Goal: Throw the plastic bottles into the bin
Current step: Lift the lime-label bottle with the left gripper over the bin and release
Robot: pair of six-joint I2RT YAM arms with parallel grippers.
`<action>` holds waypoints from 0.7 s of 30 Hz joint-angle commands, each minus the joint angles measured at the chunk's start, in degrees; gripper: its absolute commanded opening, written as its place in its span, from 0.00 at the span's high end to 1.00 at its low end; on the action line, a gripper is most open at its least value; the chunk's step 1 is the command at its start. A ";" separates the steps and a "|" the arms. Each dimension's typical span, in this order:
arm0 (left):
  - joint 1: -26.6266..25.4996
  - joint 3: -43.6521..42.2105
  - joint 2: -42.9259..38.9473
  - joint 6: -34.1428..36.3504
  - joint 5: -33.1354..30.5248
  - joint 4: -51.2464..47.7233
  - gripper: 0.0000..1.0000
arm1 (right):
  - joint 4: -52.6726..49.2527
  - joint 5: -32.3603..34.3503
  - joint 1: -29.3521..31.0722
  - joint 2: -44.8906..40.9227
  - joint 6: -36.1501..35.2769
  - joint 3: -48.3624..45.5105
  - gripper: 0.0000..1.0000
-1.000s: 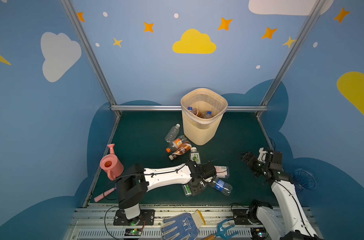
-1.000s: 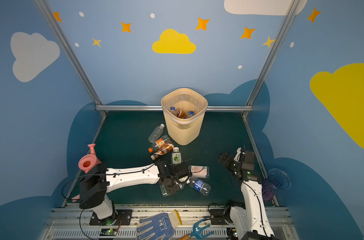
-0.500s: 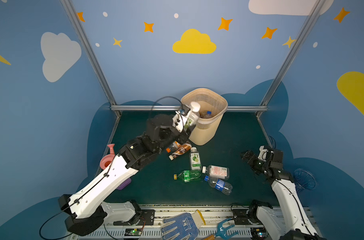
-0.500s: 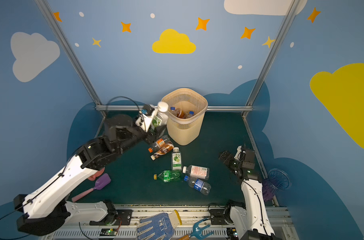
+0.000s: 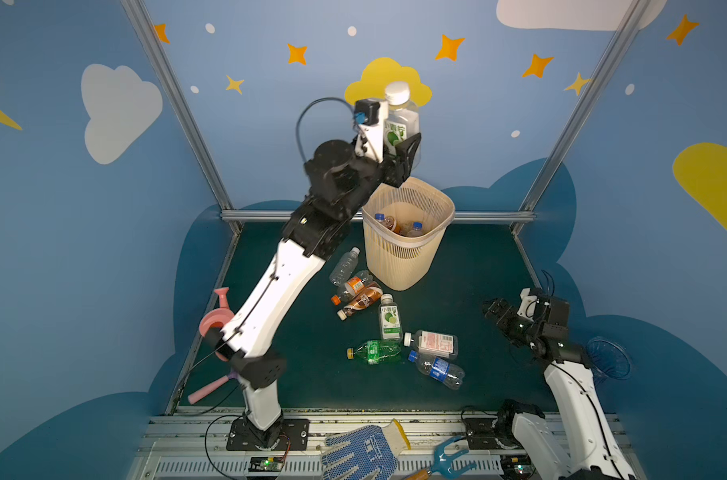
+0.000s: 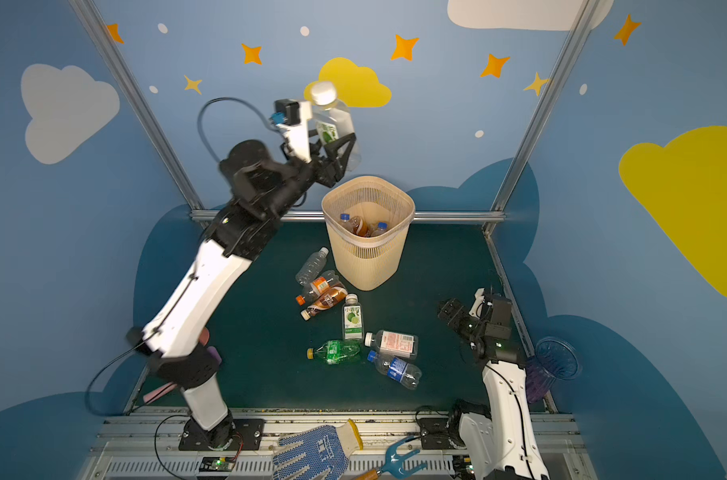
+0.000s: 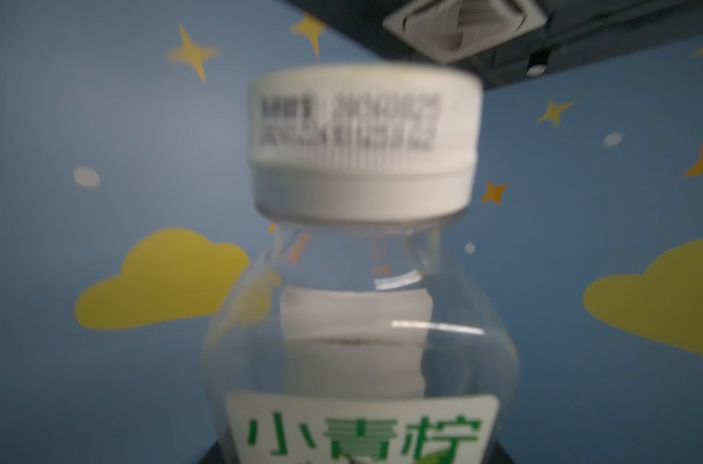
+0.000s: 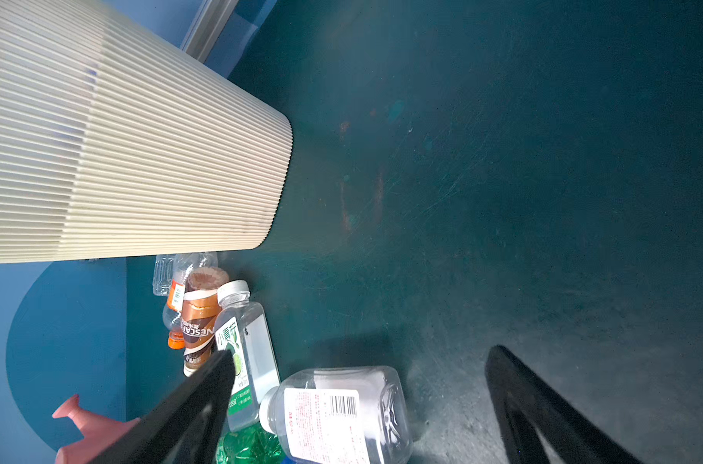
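High over the bin (image 5: pixel 399 266): left gripper (image 5: pixel 395 143) clamped on a white-capped bottle (image 5: pixel 402 120), cap up.
Right gripper (image 5: pixel 489 308): jaws wide apart, empty, near the mat's (image 5: pixel 478 270) right edge.
Mat centre: seven loose bottles (image 5: pixel 390 320) lying before the bin.

Location: robot test cell. Evidence: blue wall panels (image 5: pixel 83 249) painted with clouds and stars, aluminium frame (image 5: pixel 490 216), green mat (image 5: pixel 478 291), robot arm (image 5: pixel 278 282) bolted onto a base rail (image 5: pixel 178 428).
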 commanded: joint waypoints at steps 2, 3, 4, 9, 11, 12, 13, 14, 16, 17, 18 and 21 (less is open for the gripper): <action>0.72 32.65 19.88 -8.33 3.09 -25.83 0.23 | -1.61 -0.33 -0.23 -0.23 -2.20 2.52 0.03; 0.84 28.95 17.14 -8.47 3.81 -22.31 0.19 | -1.70 0.00 -0.32 -0.62 -2.49 2.53 0.03; 0.60 23.25 12.89 -8.15 2.85 -18.15 0.13 | -1.73 0.15 -0.37 -0.92 -2.58 2.48 0.03; -2.87 -4.08 -7.66 -0.57 -2.62 2.71 0.00 | -0.64 -0.44 -0.59 -1.39 -1.21 1.93 0.02; -3.96 -5.97 -10.96 1.76 -3.13 2.77 0.00 | 0.06 -0.88 -0.61 -1.09 -0.44 1.37 0.02; -4.44 -5.92 -11.87 2.79 -3.49 1.34 0.00 | 0.17 -1.14 -0.46 -0.93 -0.07 1.24 0.02; -4.76 -6.08 -12.54 3.78 -4.09 0.17 0.00 | 0.32 -1.32 -0.45 -0.76 0.07 1.15 0.03; -5.01 -6.70 -13.19 4.30 -4.86 -0.69 0.00 | 0.35 -1.47 -0.47 -0.78 0.14 1.14 0.02; -5.37 -10.41 -15.15 4.99 -6.21 -1.04 0.00 | 0.29 -1.85 -0.36 -0.66 0.23 1.13 0.03; -5.39 -13.15 -16.52 5.10 -6.50 -0.40 0.00 | 0.07 -1.90 -0.37 -0.79 0.23 1.22 0.03; -5.39 -17.21 -18.27 5.06 -7.15 0.94 0.00 | -0.12 -2.00 -0.31 -0.90 0.18 1.23 0.03; -5.34 -32.34 -24.71 3.77 -10.12 6.84 0.00 | -0.86 -2.02 -0.07 -1.31 -0.03 1.16 0.03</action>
